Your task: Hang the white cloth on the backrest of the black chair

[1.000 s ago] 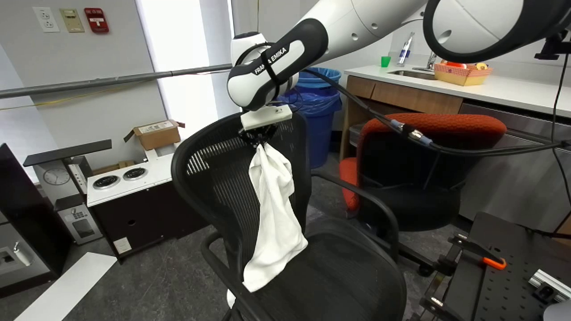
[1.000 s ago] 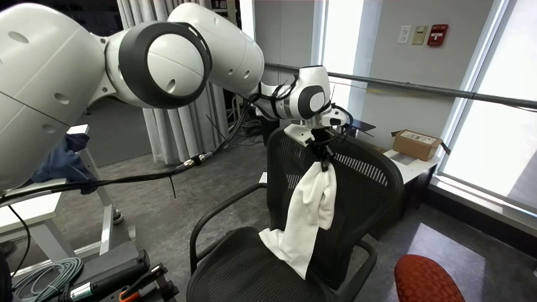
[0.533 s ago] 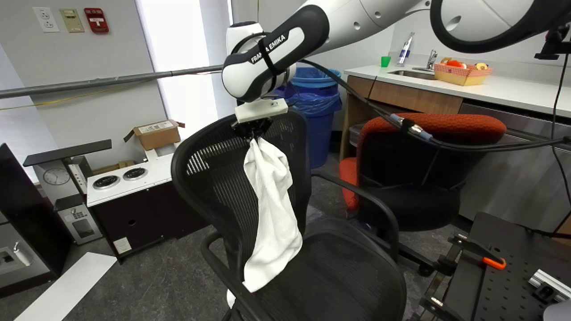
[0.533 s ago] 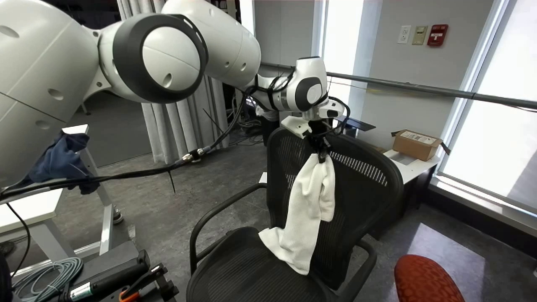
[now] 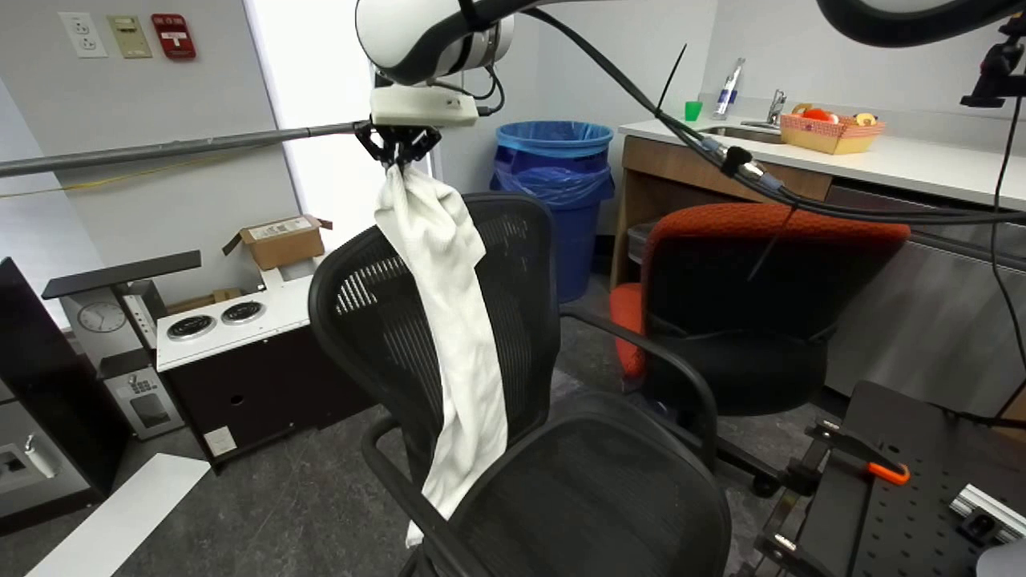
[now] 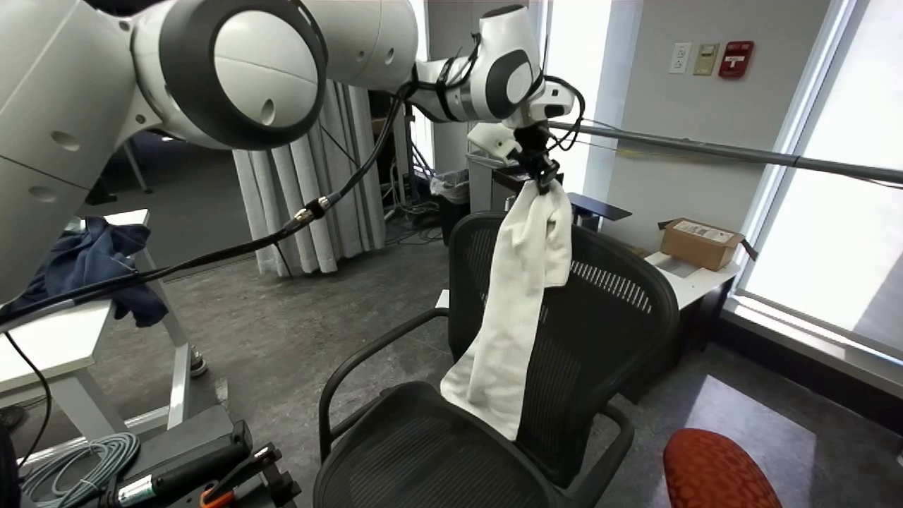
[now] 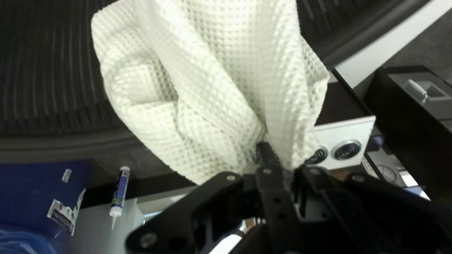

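Wrist view: waffled white cloth

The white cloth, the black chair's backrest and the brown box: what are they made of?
White cloth: fabric, maybe cotton, matte and soft-looking; the wrist view shows waffle bumps.
Backrest: probably plastic mesh, dull black; you can see through its slots.
Brown box: likely cardboard, matte, with thin flaps sticking out.

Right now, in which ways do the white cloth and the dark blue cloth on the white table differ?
The white cloth is pale, the dark blue cloth much darker. The gripper holds the white cloth, but not the dark blue cloth. The white cloth hangs long and narrow; the dark blue cloth lies bunched on the white table. Both are creased.
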`<act>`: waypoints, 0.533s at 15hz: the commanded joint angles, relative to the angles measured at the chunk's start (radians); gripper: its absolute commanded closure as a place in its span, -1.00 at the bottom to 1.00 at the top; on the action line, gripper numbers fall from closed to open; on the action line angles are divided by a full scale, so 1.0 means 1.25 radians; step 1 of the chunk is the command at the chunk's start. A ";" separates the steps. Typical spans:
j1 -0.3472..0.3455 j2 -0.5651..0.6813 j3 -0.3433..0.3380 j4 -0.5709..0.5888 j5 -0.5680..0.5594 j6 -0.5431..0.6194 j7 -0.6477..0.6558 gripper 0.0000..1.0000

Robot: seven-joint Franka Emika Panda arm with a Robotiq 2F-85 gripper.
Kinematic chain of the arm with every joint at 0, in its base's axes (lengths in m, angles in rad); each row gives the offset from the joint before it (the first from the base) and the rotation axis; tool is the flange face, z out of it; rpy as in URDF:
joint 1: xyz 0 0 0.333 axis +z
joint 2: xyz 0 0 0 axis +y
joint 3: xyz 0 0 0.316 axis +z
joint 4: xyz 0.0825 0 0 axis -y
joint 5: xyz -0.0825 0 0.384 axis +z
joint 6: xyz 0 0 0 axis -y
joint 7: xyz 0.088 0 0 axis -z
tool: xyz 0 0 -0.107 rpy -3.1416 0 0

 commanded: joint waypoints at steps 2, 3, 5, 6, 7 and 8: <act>-0.013 0.092 -0.011 0.217 0.009 0.022 0.027 0.94; -0.013 0.110 -0.019 0.250 0.004 0.022 0.039 0.94; -0.016 0.151 -0.033 0.313 -0.003 0.017 0.059 0.94; -0.016 0.172 -0.040 0.342 -0.006 0.014 0.072 0.94; -0.017 0.192 -0.048 0.371 -0.008 0.009 0.087 0.94; -0.017 0.211 -0.055 0.399 -0.011 0.004 0.102 0.94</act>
